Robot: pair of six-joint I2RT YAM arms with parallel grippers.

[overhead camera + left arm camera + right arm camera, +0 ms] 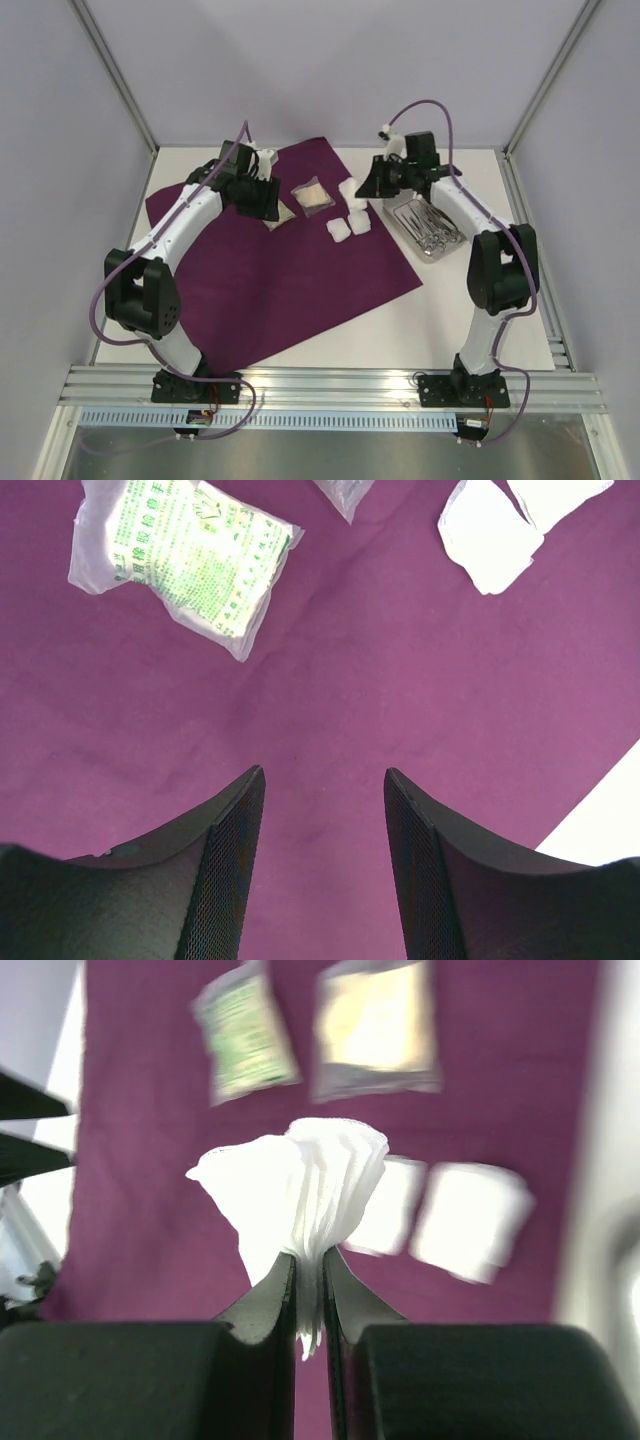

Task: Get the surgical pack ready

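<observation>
Gauze [300,1180] pinched in right claw [309,1257], held aloft

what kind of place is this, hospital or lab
Probably a robotics lab test cell, not a hospital: grey panel walls in aluminium framing, left arm and right arm bolted to a rail at the table edge, with purple cloth, steel tray and gauze pads as props.

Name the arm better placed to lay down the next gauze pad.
Right: the right gripper pinches a gauze pad over the purple cloth; the left gripper hangs open and empty.
</observation>
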